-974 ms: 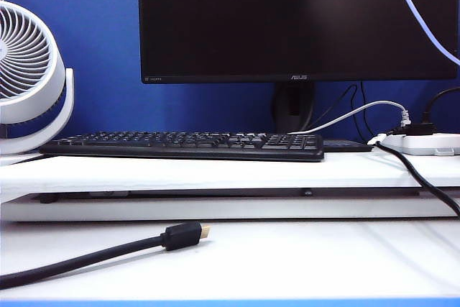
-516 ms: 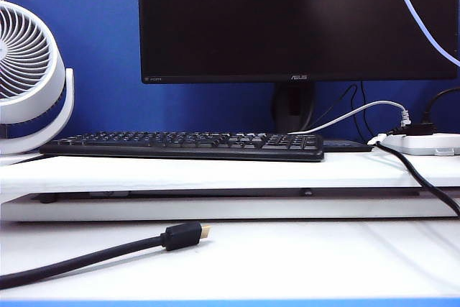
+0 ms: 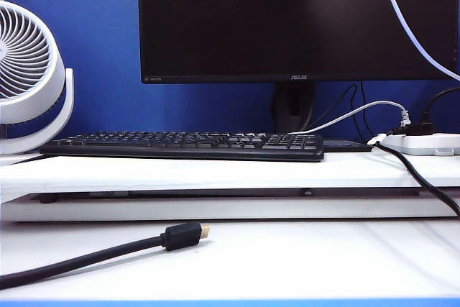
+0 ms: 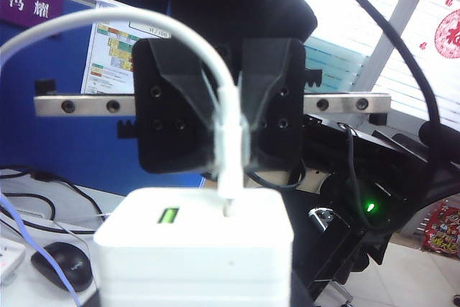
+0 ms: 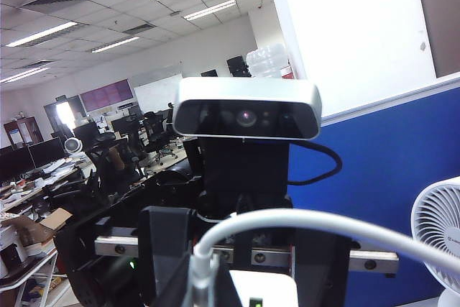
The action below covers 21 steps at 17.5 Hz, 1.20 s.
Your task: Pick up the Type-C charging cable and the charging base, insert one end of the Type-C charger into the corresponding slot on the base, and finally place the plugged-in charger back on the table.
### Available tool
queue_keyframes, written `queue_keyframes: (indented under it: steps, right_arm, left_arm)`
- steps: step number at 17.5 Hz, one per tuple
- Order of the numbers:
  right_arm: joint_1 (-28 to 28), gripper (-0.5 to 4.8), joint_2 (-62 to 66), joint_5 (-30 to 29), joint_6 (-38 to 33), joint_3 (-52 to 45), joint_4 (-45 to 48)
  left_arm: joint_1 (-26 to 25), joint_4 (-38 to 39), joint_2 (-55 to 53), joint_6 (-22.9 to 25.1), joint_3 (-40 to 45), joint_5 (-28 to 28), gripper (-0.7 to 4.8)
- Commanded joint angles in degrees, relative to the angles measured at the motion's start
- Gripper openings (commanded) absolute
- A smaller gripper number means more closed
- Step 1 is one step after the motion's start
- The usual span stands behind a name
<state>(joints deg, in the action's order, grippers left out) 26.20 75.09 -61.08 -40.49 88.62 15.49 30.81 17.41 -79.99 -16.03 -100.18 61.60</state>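
Observation:
Both grippers are raised out of the exterior view and face each other. In the left wrist view the white charging base [image 4: 194,249] fills the foreground with a green USB port on it. The right gripper [image 4: 228,131] is shut on the white plug of the Type-C charging cable [image 4: 230,156], whose tip sits in the base's slot. In the right wrist view the left gripper [image 5: 262,289] has a black finger on each side of the base [image 5: 266,285], and the cable [image 5: 309,222] arcs away from the plug. The cord [image 3: 410,26] hangs above the table [image 3: 302,257].
A black cable with a gold-tipped plug [image 3: 183,235] lies on the table's front left. The raised shelf board [image 3: 215,170] carries a keyboard [image 3: 180,145], a monitor [image 3: 295,19], a white fan [image 3: 29,70] and a power strip [image 3: 424,141] with cords plugged in.
The white cord hanging at the top right of the exterior view has swung slightly to the left. Nothing on the table has moved.

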Motion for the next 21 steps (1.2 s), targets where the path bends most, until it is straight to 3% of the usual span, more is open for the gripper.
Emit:
queue_keyframes:
  steps: [1, 7, 11, 15, 21]
  right_arm:
    - [0.11, -0.01, -0.13, -2.05, 0.28, -0.02, -2.47]
    - [0.11, -0.01, -0.13, -2.08, 0.28, -0.02, -3.93]
    - [0.37, -0.01, -0.13, -1.99, 7.82, -0.02, -11.02]
    - [1.07, -0.01, -0.09, -2.12, 9.35, -0.02, -16.92]
    - [1.09, -0.01, -0.09, -3.17, 12.22, -0.02, -17.46]
  left_arm:
    - [-0.24, 1.16, 0.37, -0.42, -0.48, 1.07, -0.06]
    - [-0.24, 1.36, 0.37, -0.48, -0.48, 1.57, -0.06]
    - [-0.24, 0.76, 0.37, -0.39, -0.48, -1.66, -0.06]
    - [-0.24, -3.39, 0.37, 1.18, -0.48, -0.9, -0.06]
    - [-0.24, -6.54, 0.37, 0.79, -0.48, -1.64, -0.06]
